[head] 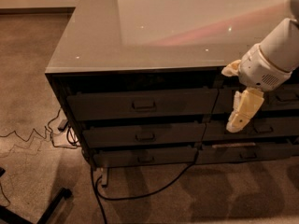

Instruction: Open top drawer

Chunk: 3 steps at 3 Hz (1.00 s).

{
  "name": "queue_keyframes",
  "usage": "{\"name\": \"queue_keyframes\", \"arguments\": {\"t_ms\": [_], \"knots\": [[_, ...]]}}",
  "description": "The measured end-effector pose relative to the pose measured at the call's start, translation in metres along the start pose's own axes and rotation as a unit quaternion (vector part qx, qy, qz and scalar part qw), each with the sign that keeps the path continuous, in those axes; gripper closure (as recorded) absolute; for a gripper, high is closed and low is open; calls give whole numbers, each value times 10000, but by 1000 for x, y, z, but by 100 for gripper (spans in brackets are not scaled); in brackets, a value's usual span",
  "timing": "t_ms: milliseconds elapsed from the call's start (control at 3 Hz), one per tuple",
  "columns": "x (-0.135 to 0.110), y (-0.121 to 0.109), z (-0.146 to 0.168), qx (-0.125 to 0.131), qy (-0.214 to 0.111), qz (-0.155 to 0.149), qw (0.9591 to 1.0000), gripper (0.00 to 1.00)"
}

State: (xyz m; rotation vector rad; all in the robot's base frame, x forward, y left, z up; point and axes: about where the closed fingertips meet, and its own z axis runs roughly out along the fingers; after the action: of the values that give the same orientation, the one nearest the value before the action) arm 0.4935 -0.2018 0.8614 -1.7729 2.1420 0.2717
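Observation:
The top drawer (107, 105) is a wide dark grey front just under the counter edge, in the left stack. Its small loop handle (144, 105) sits at its centre. The drawer front is flush with the stack, and its inside is hidden. Two shallower drawers (145, 135) lie below it. My gripper (239, 116), cream-coloured on a white wrist, hangs in front of the neighbouring right stack. It is to the right of the top drawer's handle, at about its height and apart from it.
A glossy grey countertop (154, 27) covers the cabinet. The neighbouring stack of dark drawers (275, 125) is partly behind my arm. Black cables (140, 192) trail over the carpet below the drawers and to the left. A black stand leg (46, 206) lies at the bottom left.

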Motion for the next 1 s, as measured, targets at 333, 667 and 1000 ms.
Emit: {"name": "queue_keyframes", "arguments": {"t_ms": [333, 667, 1000], "knots": [[0, 0, 0, -1, 0, 0, 10000, 0], [0, -1, 15, -143, -27, 135, 9998, 0], [-10, 0, 53, -402, -376, -15, 9985, 0]]}}
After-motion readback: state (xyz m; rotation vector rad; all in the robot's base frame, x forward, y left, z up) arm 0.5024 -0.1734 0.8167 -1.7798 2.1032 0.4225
